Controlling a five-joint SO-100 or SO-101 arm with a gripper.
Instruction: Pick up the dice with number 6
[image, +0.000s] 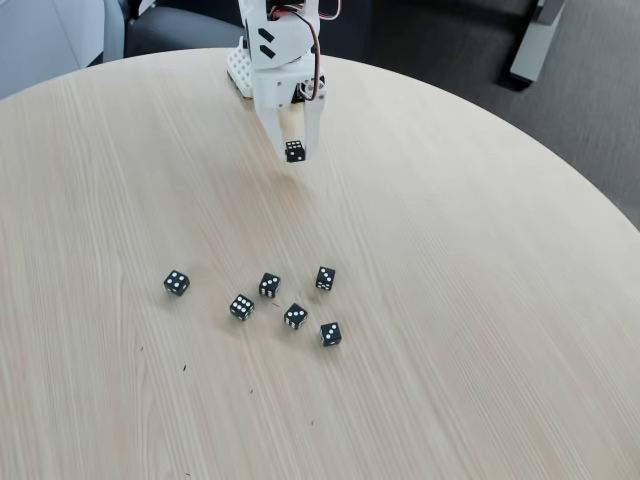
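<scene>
The dice with number 6 (295, 151) sits gripped between the white fingers (295, 150), raised above the pale wooden surface (480, 300) toward twelve o'clock; six other black dice (270, 285) lie scattered toward six o'clock. No legible writing shows.

pincer (295, 152) clamps black die (295, 151) above tabletop (480, 300) | six black dice (270, 285) lie below, near the view's middle
</scene>
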